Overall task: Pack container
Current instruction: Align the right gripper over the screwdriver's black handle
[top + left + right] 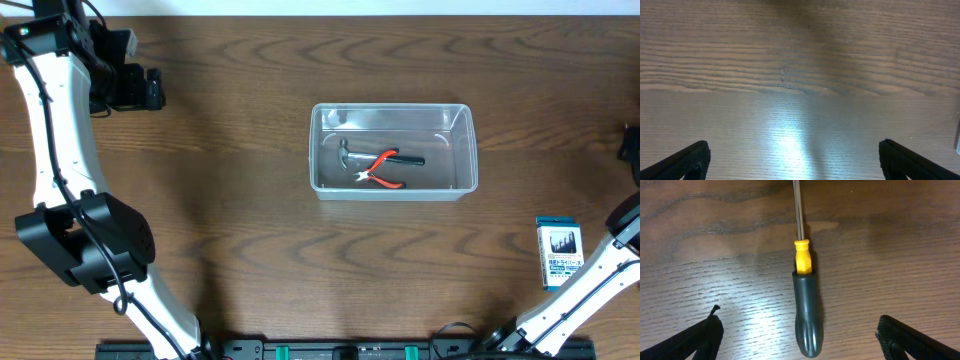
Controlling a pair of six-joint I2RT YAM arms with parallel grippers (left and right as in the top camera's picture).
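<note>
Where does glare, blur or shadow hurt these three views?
Left wrist: strong glare washes out the table low at centre, and the far grain looks soft. Right wrist: a milder sheen lies left of the screwdriver, which is sharp. Overhead: even light and no blur; the walls of the container catch faint reflections.

I see a clear container [390,107] on the brown, wood-grained table [240,240], with red-handled pliers [383,168] inside it. Right of the container is a blue-and-white pack [558,252]. My screwdriver [806,310] is grey with a yellow collar.
</note>
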